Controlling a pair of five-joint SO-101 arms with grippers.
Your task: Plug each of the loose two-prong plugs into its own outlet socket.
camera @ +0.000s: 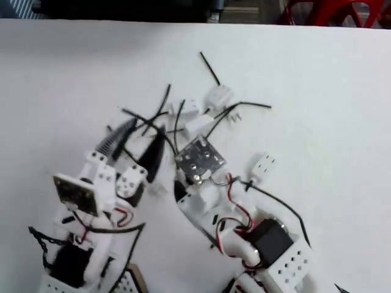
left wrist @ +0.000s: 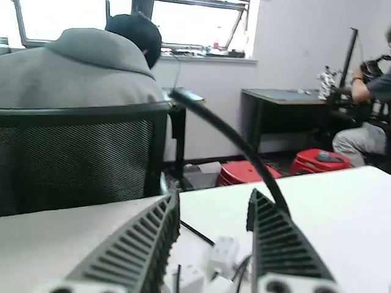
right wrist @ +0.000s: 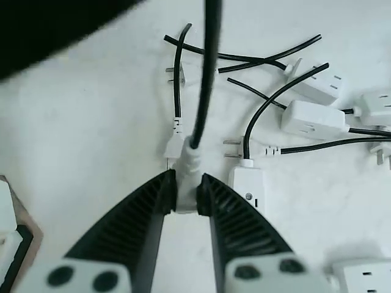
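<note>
R gripper (right wrist: pixel 186 179) clamped on small white two-prong plug w/ black cord (right wrist: pixel 189 162), near the white rectangular plastic outlet socket block (right wrist: pixel 313 119). L gripper (left wrist: pixel 211 241) jaws apart, nothing btwn, also near that block. Plug prob. light, rigid, smooth. Cord looks stiff, springy, so grip body, not cord. No legible print.

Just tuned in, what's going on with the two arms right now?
The right gripper is shut on a white plug, whose black cord rises from it. The left gripper is open over the table, with nothing between its fingers. Outlet sockets and another two-prong plug lie loose nearby among tangled cords.
</note>
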